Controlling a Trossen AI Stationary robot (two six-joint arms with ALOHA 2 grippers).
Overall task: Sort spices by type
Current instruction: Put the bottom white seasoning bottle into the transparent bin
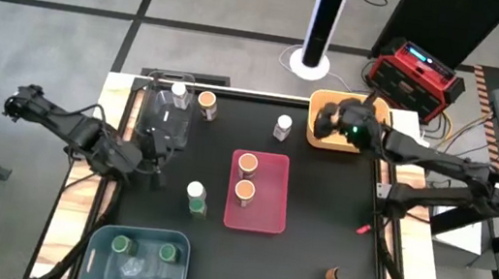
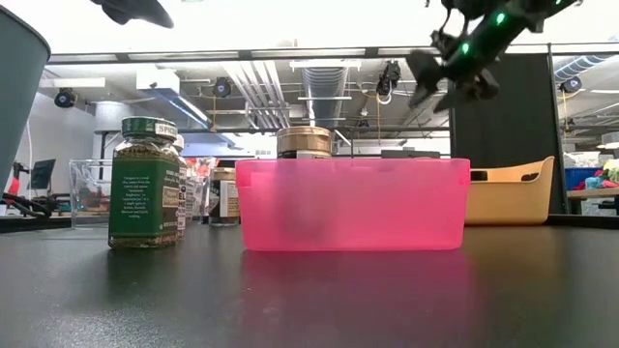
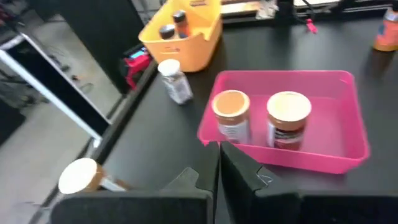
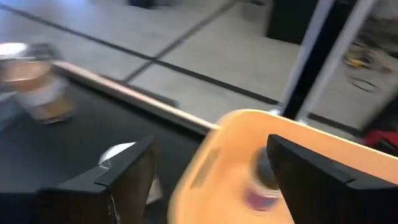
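Two orange-lidded spice jars [image 1: 245,178] stand in the pink bin [image 1: 270,216]. A green-lidded jar [image 1: 194,196], a white-lidded jar [image 1: 283,127], an orange-lidded jar [image 1: 206,104] and a dark brown jar [image 1: 336,275] stand on the table. Green-lidded jars [image 1: 122,244] are in the blue bin. Dark-lidded jars [image 3: 166,31] sit in the yellow bin [image 1: 323,135]. My right gripper [image 4: 211,168] hangs open above the yellow bin, over a dark-lidded jar [image 4: 261,180]. My left gripper [image 3: 219,165] is shut, next to the clear bin [image 1: 162,122].
The clear bin at the far left holds a white-lidded jar [image 1: 178,95]. The blue bin [image 1: 136,263] sits at the near left corner. A small red object [image 1: 363,230] lies near the table's right edge. Bare dark table shows between the pink bin and the right edge.
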